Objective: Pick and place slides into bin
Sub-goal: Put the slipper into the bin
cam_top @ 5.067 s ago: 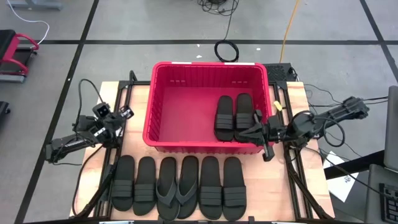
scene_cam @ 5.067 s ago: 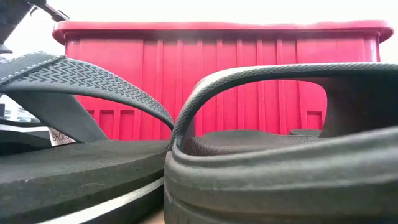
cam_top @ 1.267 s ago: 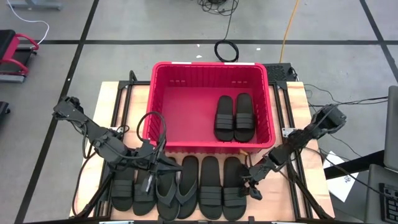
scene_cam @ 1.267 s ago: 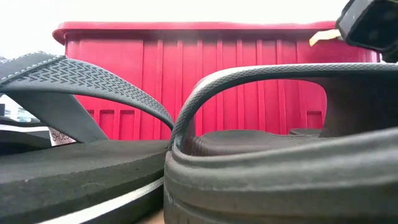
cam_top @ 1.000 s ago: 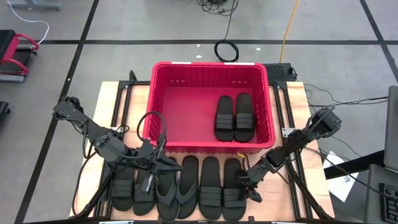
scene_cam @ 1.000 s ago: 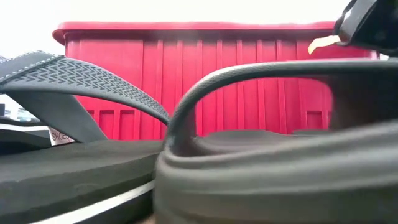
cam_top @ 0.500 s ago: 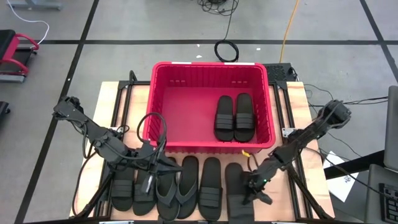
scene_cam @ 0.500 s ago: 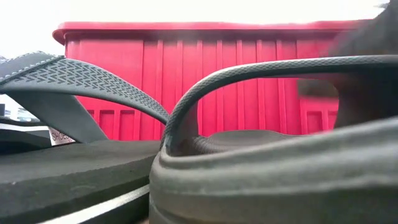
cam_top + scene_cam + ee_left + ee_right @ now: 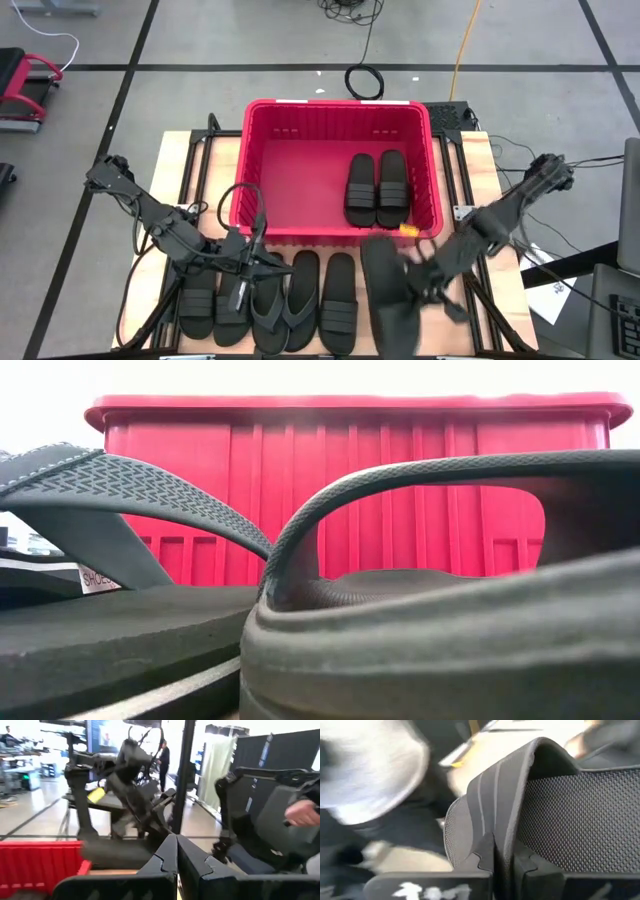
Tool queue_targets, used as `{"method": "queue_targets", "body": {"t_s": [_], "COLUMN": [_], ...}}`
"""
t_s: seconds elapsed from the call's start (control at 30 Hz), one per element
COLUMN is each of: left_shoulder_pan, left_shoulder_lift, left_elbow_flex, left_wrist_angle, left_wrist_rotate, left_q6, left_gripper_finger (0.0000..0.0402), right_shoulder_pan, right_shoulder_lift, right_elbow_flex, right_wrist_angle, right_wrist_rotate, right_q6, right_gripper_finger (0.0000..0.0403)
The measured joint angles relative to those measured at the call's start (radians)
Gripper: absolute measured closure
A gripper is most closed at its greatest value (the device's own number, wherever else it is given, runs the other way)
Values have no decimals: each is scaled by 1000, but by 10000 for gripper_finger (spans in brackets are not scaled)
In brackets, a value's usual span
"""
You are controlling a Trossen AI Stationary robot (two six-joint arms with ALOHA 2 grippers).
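The red bin (image 9: 300, 170) stands at the table's middle with two black slides (image 9: 377, 188) lying in its right half. Several black sandals lie soles down in a row along the near edge: two slides (image 9: 215, 298), two flip-flops (image 9: 285, 300) and one slide (image 9: 338, 290). My right gripper (image 9: 424, 276) is shut on another slide (image 9: 386, 292), held up off the table at the row's right end. My left gripper (image 9: 252, 264) is shut and high over the second slide and the left flip-flop. The low view shows a flip-flop strap (image 9: 130, 490) and a slide (image 9: 450, 620) before the bin wall (image 9: 350, 450). My right gripper pinches the slide's ribbed band strap (image 9: 501, 837) between its two fingers, at the strap's right side by the footbed (image 9: 580, 820). It comes from the table's right side. The slide is lifted clear of the table and tilted. My left gripper: it touches no sandal; nothing shows between its fingers (image 9: 167, 857).
The bin's left half is bare. Black frame rails (image 9: 190, 170) run beside the bin on both sides. A person (image 9: 164, 757) stands far off in the room, and a hand (image 9: 302, 812) shows beyond the table's right side.
My right gripper has taken the row's rightmost slide, drawn it a little toward the near edge, then gone up with it. The slide has come off the table and tipped. The slide beside it has been nudged slightly.
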Motion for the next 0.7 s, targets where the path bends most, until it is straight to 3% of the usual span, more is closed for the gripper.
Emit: {"method": "queue_targets", "body": {"t_s": [0.13,0.27,0.37,0.53,0.7], "left_shoulder_pan": [14,19,19,19,33], "left_shoulder_lift": [0,0,0,-6,-70], "left_elbow_flex": [0,0,0,0,0], "left_wrist_angle": [3,4,-4,-34,-149], "left_wrist_rotate": [-26,-59,-107,-122,-119], "left_q6": [-4,-4,-18,-31,-90], "left_gripper_finger": [399,399,399,399,399], "right_shoulder_pan": [-136,-324,-490,-788,-995], "right_shoulder_lift": [-1,-4,-7,39,149], "right_elbow_flex": [170,284,327,337,336], "right_wrist_angle": [-202,-255,-273,-271,-265], "right_wrist_rotate": [67,39,-50,-325,-493], "right_q6": [-158,-312,-405,-465,-547], "right_gripper_finger": [398,397,397,396,395]}}
